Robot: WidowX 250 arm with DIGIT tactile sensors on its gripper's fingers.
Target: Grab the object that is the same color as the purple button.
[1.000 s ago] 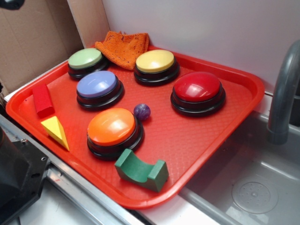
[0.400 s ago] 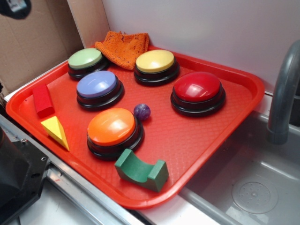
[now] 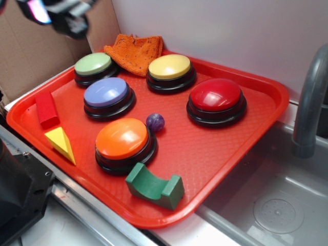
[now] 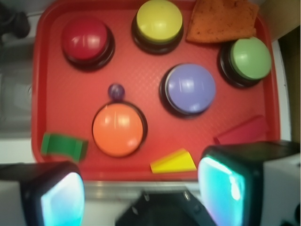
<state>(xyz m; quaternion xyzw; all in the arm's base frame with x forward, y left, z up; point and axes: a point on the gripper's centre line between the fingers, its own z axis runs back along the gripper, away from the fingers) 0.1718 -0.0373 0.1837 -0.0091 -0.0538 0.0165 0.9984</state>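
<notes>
Your red tray sits beside a grey sink, white wall behind, cardboard to the left. Purple ball touches the orange button; gripper jaws spread wide above.

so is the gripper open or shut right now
Open: in the wrist view the gripper shows two fingers set wide apart, nothing between them.

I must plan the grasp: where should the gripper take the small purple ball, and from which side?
Likely from straight above, closing across the widest part of the purple ball. It is round, so no side is better, but the orange button stands close beside it; put the fingers where the tray is bare.
</notes>
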